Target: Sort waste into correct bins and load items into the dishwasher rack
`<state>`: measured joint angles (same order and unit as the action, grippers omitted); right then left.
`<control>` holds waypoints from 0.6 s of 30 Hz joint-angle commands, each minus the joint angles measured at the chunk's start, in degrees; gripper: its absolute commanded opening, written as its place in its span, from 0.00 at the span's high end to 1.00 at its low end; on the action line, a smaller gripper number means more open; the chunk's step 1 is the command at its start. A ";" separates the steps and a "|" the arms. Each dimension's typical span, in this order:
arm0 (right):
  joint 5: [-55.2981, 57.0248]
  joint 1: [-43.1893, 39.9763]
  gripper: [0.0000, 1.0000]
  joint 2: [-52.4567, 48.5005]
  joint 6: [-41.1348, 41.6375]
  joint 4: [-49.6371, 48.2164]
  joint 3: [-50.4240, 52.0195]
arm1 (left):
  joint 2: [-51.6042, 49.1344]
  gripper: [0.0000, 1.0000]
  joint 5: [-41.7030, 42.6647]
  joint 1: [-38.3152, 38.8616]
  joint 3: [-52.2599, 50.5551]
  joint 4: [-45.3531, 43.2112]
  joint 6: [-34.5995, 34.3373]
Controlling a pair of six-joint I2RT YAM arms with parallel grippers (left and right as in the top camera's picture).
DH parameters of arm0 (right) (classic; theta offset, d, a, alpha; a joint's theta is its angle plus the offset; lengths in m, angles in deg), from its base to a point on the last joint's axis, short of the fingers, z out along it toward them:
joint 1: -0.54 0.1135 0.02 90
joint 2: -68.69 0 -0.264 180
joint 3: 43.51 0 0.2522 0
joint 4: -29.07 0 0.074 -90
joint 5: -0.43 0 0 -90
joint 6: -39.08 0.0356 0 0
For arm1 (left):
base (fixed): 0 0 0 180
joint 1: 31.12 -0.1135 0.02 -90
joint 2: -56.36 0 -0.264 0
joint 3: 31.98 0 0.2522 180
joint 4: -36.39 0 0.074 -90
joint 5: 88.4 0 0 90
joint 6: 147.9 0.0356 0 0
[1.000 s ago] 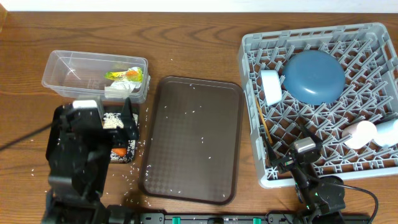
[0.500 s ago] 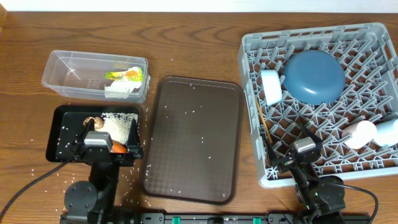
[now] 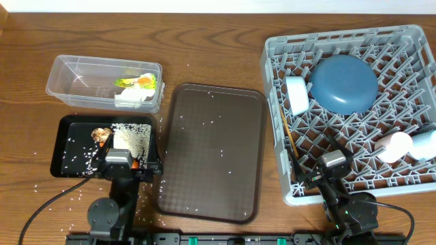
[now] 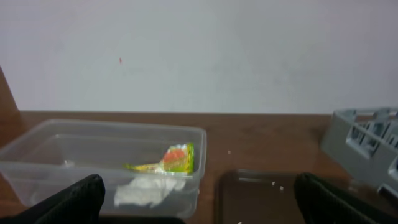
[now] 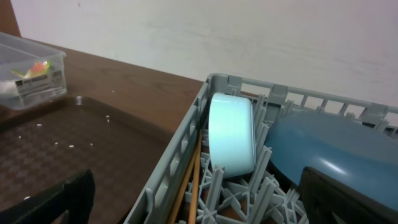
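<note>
The clear tub (image 3: 65,75) holds the yellow-green and orange wrapper (image 3: 136,82) and the crumpled white paper (image 3: 129,99); all three also show in the left wrist view: tub (image 4: 56,155), wrapper (image 4: 171,160), paper (image 4: 146,190). The black tray (image 3: 68,146) holds rice (image 3: 133,136) and the brown lump (image 3: 102,133); a sliver of carrot (image 3: 137,164) shows beside my open, empty left gripper (image 3: 121,160) (image 4: 199,210). The grey rack (image 3: 409,41) holds the blue plate (image 3: 344,83), white bowl (image 3: 296,94), chopsticks (image 3: 289,139), pink cup (image 3: 394,146) and light-blue cup (image 3: 426,143). My right gripper (image 3: 334,162) (image 5: 199,205) is open at the rack's front edge.
The flat brown serving tray (image 3: 211,153) lies between the bins and the rack, with a few rice grains on it. Loose rice is scattered on the wood around the black tray. Both arm bases sit at the table's front edge.
My left arm has drawn back from over the black tray toward the front edge, uncovering the tray. The right arm has not moved.
</note>
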<state>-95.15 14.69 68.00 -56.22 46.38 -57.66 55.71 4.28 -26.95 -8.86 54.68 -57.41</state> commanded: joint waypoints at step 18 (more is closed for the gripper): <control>-0.26 -0.74 0.01 0.26 -0.55 0.13 0.07 | 0.55 0.02 0.35 -0.35 -9.14 -6.27 0.98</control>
<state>-95.15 14.69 68.00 -56.22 46.38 -57.66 55.78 4.30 -26.95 -17.89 48.63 -57.41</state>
